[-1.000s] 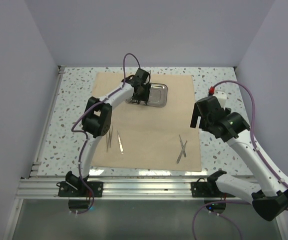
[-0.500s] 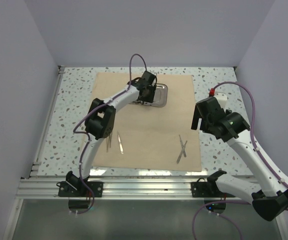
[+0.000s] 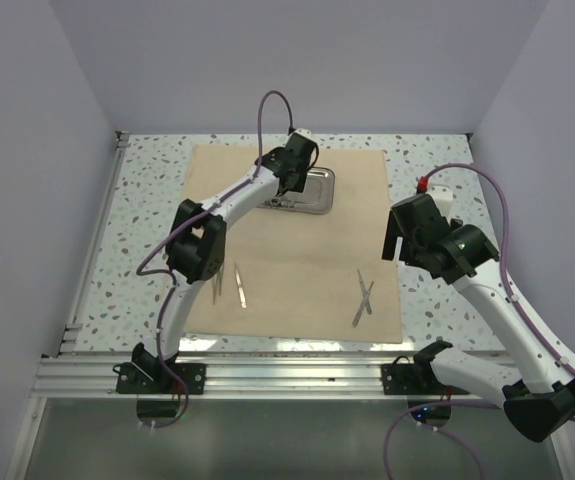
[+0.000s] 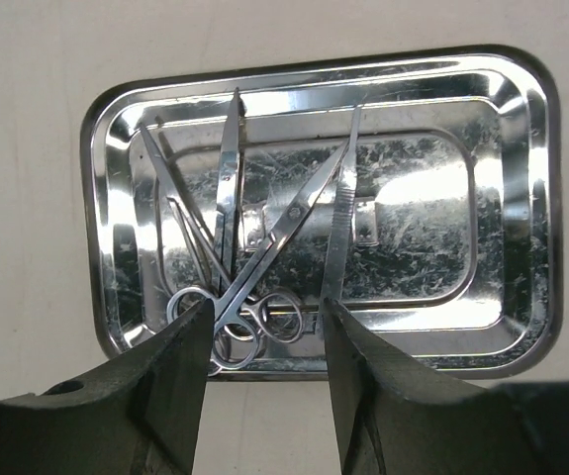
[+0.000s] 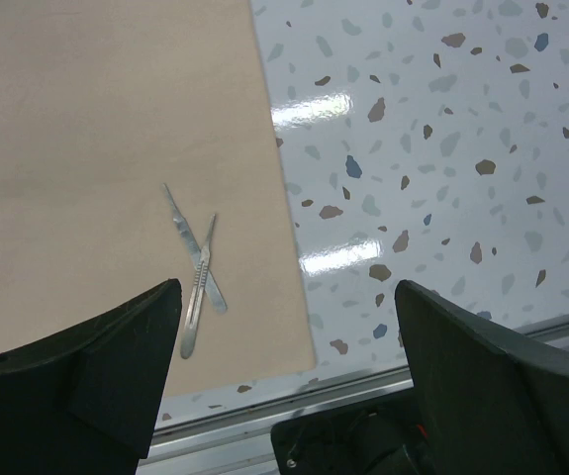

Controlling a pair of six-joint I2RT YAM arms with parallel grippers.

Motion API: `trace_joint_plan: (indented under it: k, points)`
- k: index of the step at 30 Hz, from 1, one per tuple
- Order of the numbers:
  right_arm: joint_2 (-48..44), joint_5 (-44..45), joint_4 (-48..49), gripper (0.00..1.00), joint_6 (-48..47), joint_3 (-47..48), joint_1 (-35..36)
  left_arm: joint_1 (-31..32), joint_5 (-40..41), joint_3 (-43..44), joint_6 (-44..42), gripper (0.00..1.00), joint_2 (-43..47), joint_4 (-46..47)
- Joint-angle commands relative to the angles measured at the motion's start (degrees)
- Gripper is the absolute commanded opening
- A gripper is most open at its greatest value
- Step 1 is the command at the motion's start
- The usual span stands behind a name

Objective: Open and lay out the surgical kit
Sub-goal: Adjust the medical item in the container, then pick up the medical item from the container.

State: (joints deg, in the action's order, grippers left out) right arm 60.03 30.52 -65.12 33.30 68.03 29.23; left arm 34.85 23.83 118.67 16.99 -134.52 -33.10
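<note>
We're looking down on the tan cloth wrap (image 3: 297, 255), spread flat on the speckled desk (image 3: 147, 200). The steel tray (image 3: 321, 196) sits on it at the far side, about mid-width. The left arm (image 3: 235, 197) reaches out over that tray, and from above its wrist blocks our sight of the fingers.

The wrist view helps. The left end effector (image 4: 264, 319) hangs over the tray's near rim, its fingers (image 4: 165, 396) parted and released, with nothing pinched between them. Whether the tips touch the metal, we can't tell.

Inside the tray there's a tangle. We can pick out scissors (image 4: 294, 210), tweezers (image 4: 230, 168) and a ridged thin instrument (image 4: 341, 198) on the right. They overlap at the ring handles, the dark fingers cut off their near ends, and glare on the steel keeps us from a sure count.

Over on the right, the right end effector (image 5: 289, 289) hovers above the cloth's right edge, spread wide and holding nothing. Below it, a crossed pair (image 5: 197, 265) of flat silver handles lies close to the cloth's near right corner; they're scalpel handles.

On the near left of the cloth, three slim instruments (image 3: 239, 286) lie side by side. From above they're mere slivers, too small to identify.
</note>
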Motion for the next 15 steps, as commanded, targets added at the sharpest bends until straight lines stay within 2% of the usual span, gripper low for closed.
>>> trace_joint_plan:
  k: [1, 5, 15]
  points:
    - [-0.44, 1.12, 0.79, 0.93, -0.52, 0.79, -0.05, -0.13, -4.84, 2.61, -1.7, 0.52, 2.42, 3.48]
    - [-0.53, 1.29, 0.79, 0.93, -0.95, 0.61, -0.05, 0.48, -10.38, 2.62, -1.44, 0.51, 1.54, 4.45]
    - [-0.09, 1.47, 0.61, 0.93, -1.66, 0.44, -0.14, 0.74, -11.79, 4.46, -0.91, 0.51, -3.99, 3.4]
